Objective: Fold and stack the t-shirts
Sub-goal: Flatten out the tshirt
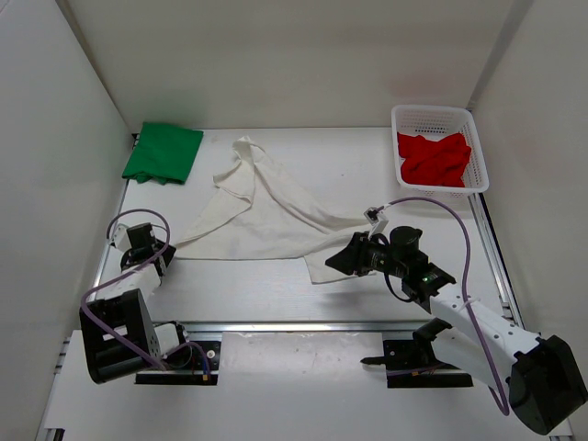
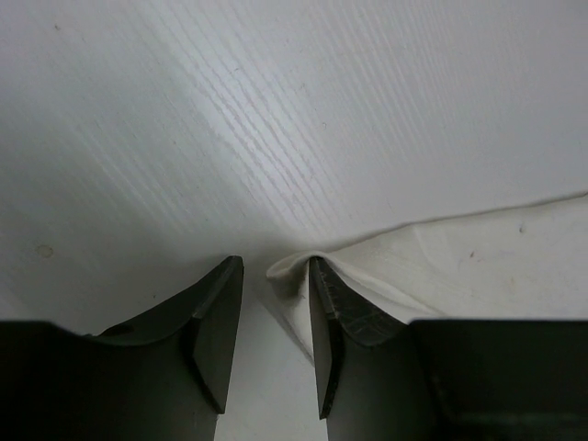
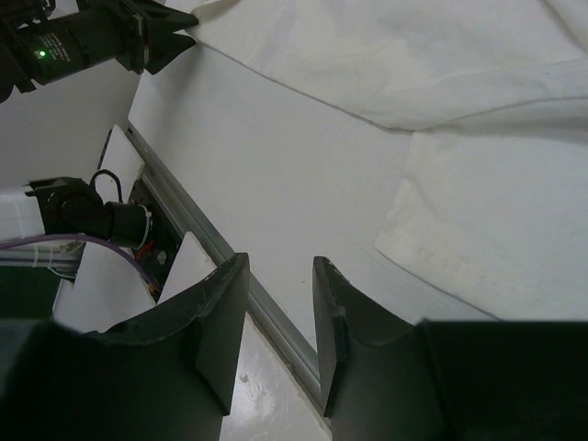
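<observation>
The white t-shirt (image 1: 262, 216) lies spread and rumpled mid-table. Its near-left corner (image 2: 287, 268) rests against the inner face of one finger (image 2: 323, 308) of my left gripper (image 2: 274, 265), which is open with a gap still showing beside the cloth. In the top view that gripper (image 1: 165, 251) is low at the shirt's left tip. My right gripper (image 1: 334, 261) hovers open and empty beside the shirt's near-right corner (image 3: 478, 243); only the table shows between its jaws (image 3: 280, 262). The green t-shirt (image 1: 163, 152) lies folded at the back left. The red t-shirt (image 1: 434, 158) is bunched in the basket.
A white mesh basket (image 1: 478, 147) stands at the back right. White walls enclose the table on three sides. A metal rail (image 1: 303, 324) runs along the near edge and also shows as the rail (image 3: 276, 322) under my right gripper.
</observation>
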Robot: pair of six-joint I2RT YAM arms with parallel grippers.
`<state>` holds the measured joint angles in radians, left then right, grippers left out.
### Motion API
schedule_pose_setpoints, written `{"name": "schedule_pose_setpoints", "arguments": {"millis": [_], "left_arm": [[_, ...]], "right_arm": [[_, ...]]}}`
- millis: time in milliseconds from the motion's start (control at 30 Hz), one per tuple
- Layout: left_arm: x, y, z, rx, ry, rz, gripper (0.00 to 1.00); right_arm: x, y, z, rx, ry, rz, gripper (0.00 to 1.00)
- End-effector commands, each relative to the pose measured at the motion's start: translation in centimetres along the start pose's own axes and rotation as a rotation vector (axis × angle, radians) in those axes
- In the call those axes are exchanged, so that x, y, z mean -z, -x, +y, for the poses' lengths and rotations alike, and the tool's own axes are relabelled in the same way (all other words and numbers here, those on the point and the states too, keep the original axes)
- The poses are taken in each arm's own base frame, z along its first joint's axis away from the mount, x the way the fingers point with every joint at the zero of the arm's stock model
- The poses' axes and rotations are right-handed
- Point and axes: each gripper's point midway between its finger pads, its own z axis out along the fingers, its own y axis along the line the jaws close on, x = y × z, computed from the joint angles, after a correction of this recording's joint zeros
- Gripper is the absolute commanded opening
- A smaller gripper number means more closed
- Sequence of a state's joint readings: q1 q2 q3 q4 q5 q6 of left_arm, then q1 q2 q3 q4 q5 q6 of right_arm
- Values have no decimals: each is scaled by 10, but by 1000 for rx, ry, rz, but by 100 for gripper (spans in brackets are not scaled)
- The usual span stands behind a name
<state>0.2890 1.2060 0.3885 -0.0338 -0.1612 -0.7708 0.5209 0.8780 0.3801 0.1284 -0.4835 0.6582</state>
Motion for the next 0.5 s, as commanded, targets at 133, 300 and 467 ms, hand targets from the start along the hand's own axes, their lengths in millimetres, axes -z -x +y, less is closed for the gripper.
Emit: {"name": "schedule_pose_setpoints", "arguments": {"millis": [133,300,467], "left_arm": [[-9,7,-25,-19,-69,-6,40],[-10,8,-25,0,-73,-8,21],[-4,9,-34,-35,-75,-16,0]], "right_arm": [[-1,9,2,18,27,-37,32],[-1,7,-4,7,15,-31,31],[1,2,-29,-11,-95,-16,32]]}}
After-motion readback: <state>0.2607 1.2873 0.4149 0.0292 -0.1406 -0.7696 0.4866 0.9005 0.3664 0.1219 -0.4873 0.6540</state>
